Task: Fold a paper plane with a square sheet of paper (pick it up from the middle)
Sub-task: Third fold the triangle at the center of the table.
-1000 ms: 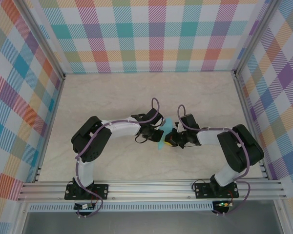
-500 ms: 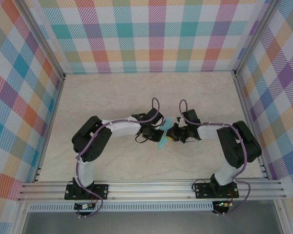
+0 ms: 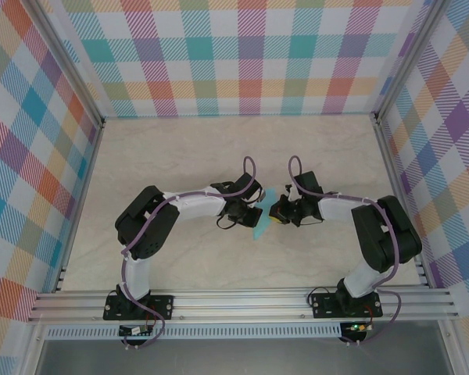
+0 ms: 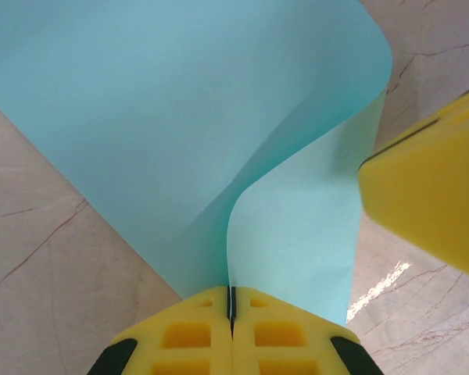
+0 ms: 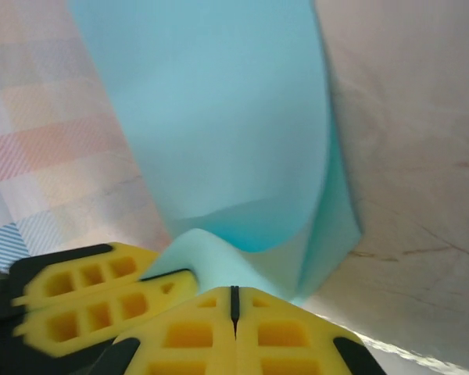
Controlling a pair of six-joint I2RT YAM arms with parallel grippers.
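Pinching paper (image 4: 180, 117), left end effector, apparently midair

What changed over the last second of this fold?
The right gripper edged slightly forward, upward in the overhead view. The left gripper and the square sheet of paper stayed about where they were, with the left gripper still shut on it.

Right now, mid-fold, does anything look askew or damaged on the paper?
No tear or damage shows. The square sheet of paper is bowed into a loose curl rather than creased flat, pinched by the left pincer, shut on it.
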